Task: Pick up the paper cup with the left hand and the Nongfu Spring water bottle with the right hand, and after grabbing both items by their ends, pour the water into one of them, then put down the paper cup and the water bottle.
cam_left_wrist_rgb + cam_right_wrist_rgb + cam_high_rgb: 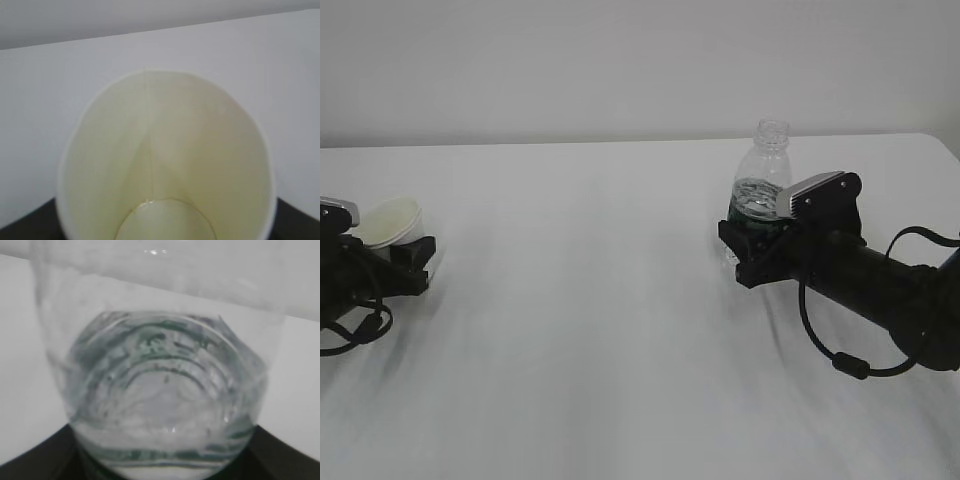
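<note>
My left hand (405,262) probably grips the paper cup (390,222); right hand (752,250) clamps the Nongfu Spring water bottle (761,185). I hold both level.

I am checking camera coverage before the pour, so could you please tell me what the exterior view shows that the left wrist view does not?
Only the exterior view shows the Nongfu Spring water bottle, upright and capless with the right gripper around its lower part, plus the left gripper at the paper cup near the left edge.

Only the left wrist view shows down inside the cup: pale yellowish walls, a vertical seam and the round bottom, with no obvious water.

Both show the paper cup and the white table.
</note>
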`<state>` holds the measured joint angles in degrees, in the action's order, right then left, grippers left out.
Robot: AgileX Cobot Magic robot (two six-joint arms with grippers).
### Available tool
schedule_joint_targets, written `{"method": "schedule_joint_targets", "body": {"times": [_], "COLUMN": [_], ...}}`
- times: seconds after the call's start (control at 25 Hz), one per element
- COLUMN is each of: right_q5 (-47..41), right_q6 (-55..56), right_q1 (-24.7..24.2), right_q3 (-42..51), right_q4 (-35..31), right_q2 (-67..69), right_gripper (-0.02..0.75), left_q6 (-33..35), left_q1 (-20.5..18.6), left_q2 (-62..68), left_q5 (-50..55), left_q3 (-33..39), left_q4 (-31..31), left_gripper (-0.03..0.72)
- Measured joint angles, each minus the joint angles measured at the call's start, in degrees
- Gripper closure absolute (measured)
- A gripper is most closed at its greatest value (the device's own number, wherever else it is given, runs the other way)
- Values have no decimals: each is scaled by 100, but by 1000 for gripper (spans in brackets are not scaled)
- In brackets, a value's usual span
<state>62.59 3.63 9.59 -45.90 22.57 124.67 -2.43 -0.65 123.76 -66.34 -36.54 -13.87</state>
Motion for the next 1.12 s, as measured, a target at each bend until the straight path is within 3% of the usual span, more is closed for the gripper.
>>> {"method": "schedule_joint_targets", "body": {"times": [0.64, 1.12], "right_q5": [-24, -280], "right_q6": [0, 88], "right_q1": [0, 0], "right_q3": [0, 24], "right_q4": [12, 441], "right_q2": [0, -194], "right_gripper": [283, 283], "left_q6": [-199, -722], "left_q1": [0, 0], "left_q2": [-510, -757], "left_q5": [11, 32], "left_q3": [290, 330], "left_q4": [-838, -2296], "left_gripper": [235, 235]}}
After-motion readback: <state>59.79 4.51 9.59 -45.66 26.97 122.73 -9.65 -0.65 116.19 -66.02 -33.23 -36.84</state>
